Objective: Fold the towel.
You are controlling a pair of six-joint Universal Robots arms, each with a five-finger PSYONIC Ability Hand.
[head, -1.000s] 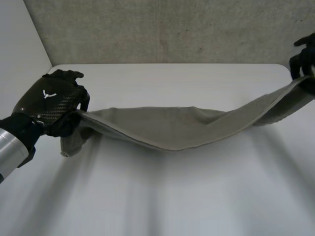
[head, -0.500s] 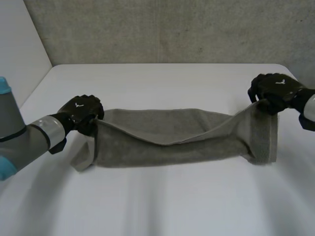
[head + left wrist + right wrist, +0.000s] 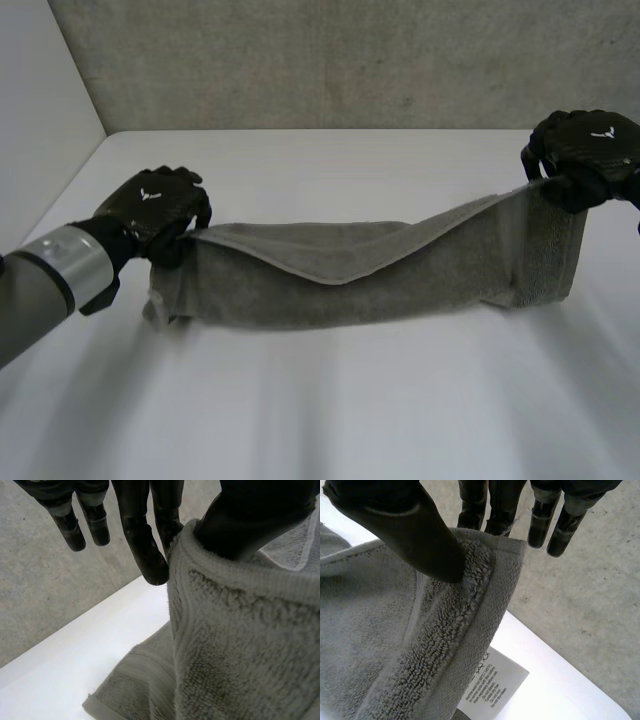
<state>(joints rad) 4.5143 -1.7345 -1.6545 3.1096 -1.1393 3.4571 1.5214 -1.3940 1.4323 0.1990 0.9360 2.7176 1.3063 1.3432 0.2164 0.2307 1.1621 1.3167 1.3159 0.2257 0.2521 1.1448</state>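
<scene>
Towel (image 3: 340,275), grey, folded lengthwise: middle resting on white bench (image 3: 330,400), both ends lifted. Left robot hand (image 3: 155,210): thumb and fingers pinching the left end's hem. Right robot hand (image 3: 585,155): pinching the right corner, held higher; care label (image 3: 492,687) beneath that corner. Step, by judgement: bring the ends together evenly, edges aligned, cloth taut. Lower layer possibly bunched under the left end; hard to see. Grey wall (image 3: 330,60) behind, well apart.

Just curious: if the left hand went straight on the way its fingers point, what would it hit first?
Probably the bare white table beyond the left hand; the speckled grey wall lies behind; depth unclear.
</scene>
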